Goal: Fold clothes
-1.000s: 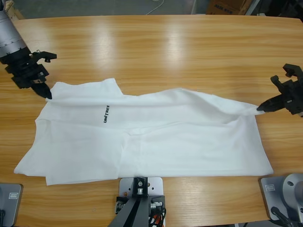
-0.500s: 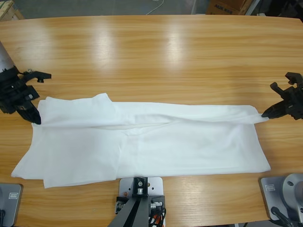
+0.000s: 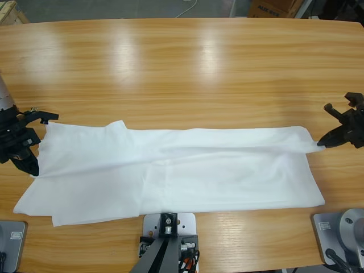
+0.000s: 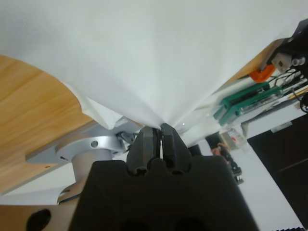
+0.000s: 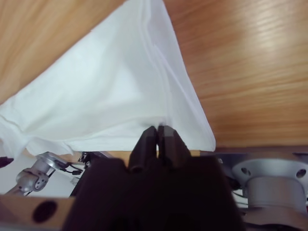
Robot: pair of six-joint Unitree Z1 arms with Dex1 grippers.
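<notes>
Along the table's near edge lies the T-shirt (image 3: pixel 170 173), spread as a long white band whose long axis runs parallel to that edge, from close to the left end of the table (image 3: pixel 187 68) to close to the right end. Its far long edge is a straight folded line; its near edge stops just short of the table's near edge. No lettering shows on the upper face.

Left gripper (image 3: pixel 29 165): at the shirt's left end, partway down its left edge. The left wrist view shows the jaws closed tight on a pinch of white cloth, which fans out taut from them (image 4: pixel 160 131).

Right gripper (image 3: pixel 322 143): just on the near side of the shirt's far right corner, near the table's right edge. Jaws likewise closed on the cloth corner, per the right wrist view (image 5: pixel 158 132).

Governing relation: the garment lies wholly between the two grippers, each holding the folded-over top layer, nearer than the far folded edge, with the cloth body extending from that edge toward the near edge. The left arm is nearer; each is at its own end. In my judgement the lengthwise fold is laid down, and any next move turns on both arms acting evenly along that long axis.
</notes>
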